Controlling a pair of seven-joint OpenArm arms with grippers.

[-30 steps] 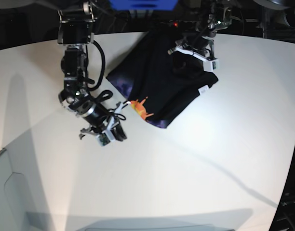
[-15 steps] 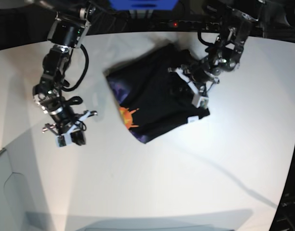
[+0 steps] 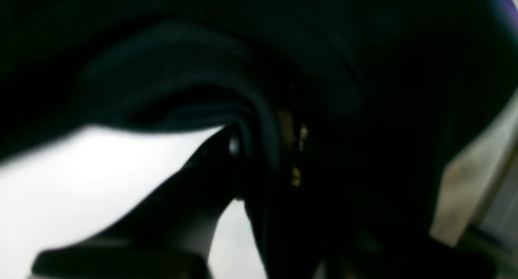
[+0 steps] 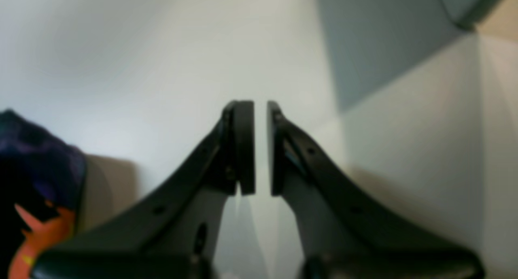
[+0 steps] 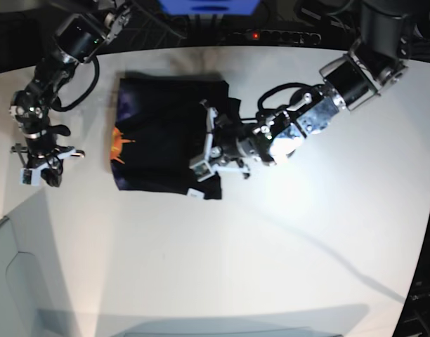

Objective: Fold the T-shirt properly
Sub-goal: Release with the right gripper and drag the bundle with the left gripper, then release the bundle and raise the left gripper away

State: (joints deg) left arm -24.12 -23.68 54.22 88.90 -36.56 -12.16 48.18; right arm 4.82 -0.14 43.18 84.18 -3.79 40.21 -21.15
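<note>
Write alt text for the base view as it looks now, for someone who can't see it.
A folded black T-shirt lies on a white table, gripped at its right side by the robot's left gripper, while the right gripper hovers to its left.

Looks like a robotics lab or similar test space, judging by two jointed black-and-metal robot arms [image 5: 299, 123] reaching over a broad, plain white bench [image 5: 271, 274]. Dark surroundings beyond the far edge, with loose black cables and a small red light [image 5: 255, 35] showing there. Exact kind of room unclear.
</note>
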